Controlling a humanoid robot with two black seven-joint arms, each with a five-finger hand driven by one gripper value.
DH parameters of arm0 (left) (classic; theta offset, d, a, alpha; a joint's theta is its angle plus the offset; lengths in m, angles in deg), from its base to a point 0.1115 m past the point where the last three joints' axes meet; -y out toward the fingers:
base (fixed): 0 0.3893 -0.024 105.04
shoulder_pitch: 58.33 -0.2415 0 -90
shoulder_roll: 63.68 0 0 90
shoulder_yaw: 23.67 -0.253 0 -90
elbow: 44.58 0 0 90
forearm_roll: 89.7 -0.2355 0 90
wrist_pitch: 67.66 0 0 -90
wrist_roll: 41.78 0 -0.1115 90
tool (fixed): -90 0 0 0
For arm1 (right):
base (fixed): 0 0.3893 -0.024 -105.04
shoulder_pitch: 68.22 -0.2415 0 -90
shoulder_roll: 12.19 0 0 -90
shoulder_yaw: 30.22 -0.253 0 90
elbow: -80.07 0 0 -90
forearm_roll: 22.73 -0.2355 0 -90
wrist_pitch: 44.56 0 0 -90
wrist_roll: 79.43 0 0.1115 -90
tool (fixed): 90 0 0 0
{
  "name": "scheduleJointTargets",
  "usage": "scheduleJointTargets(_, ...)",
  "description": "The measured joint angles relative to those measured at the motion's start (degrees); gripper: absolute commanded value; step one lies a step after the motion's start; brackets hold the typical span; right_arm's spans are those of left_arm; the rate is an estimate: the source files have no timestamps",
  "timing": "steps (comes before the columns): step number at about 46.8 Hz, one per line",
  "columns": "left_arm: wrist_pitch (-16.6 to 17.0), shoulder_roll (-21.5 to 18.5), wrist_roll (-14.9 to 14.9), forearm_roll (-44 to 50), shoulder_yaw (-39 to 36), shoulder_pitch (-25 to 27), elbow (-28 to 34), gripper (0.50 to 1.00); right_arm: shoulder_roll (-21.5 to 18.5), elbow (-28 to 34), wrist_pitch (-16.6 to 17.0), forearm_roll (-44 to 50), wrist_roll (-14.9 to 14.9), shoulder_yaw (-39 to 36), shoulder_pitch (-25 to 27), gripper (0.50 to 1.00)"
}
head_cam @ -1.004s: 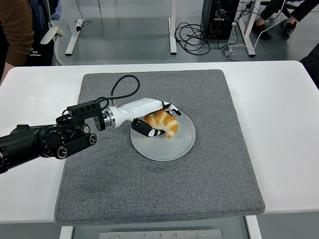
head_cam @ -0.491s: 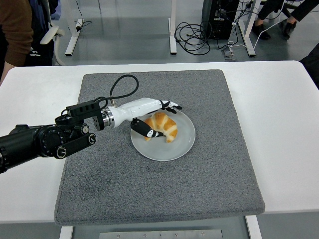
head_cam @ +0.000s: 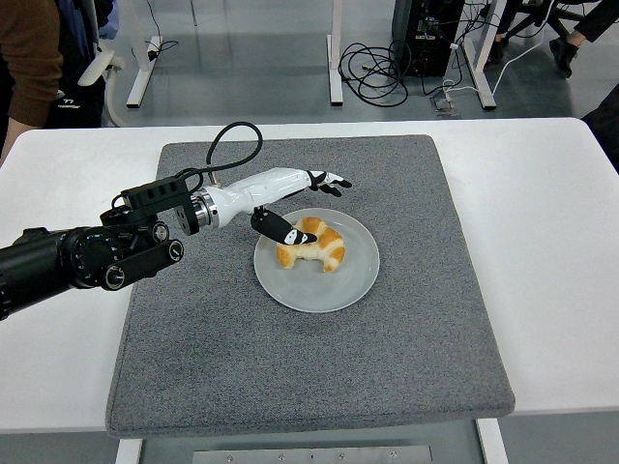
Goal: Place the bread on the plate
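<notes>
The bread (head_cam: 311, 246), a curved croissant, lies on the white plate (head_cam: 343, 286), its long axis running left to right and its ends curling toward the near edge. The left hand (head_cam: 290, 196) hovers just behind it, fingers spread, thumb overlapping its left end, grasping nothing.

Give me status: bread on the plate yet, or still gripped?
Done: the bread lies on the plate, on the grey mat. In hand: nothing; the left hand is open, fingers spread above the plate's far-left rim, thumb by the bread. Left: probably just withdrawing the arm.
</notes>
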Motion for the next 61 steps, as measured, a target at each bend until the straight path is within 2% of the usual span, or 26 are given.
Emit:
scheduleJointTargets(14,-0.8,-0.5,-0.1,5.2,-0.1,4.9,0.1,0.825,0.0,0.0,0.0,0.0,0.0,0.0,0.0,1.000)
scheduleJointTargets(20,-2.7,-2.0,-0.3,8.6,0.4,7.4,0.7,0.825,0.0,0.0,0.0,0.0,0.0,0.0,0.0,1.000)
scheduleJointTargets(33,-13.3,-5.3,-1.1,19.3,4.7,13.4,0.8,0.825,0.0,0.0,-0.1,0.0,0.0,0.0,-0.1,1.000)
scheduleJointTargets(41,-19.0,-8.2,-4.4,26.7,7.2,15.3,0.6,0.825,0.0,0.0,-0.1,0.0,0.0,0.0,-0.1,1.000)
scheduleJointTargets(53,-25.8,-12.5,-9.2,36.1,11.3,15.1,0.1,0.825,0.0,0.1,-0.1,0.0,0.0,0.0,-0.1,1.000)
scheduleJointTargets(61,-30.5,-15.0,-10.7,45.4,14.2,12.1,-0.5,0.825,0.0,0.1,-0.3,0.0,0.0,0.0,0.0,1.000)
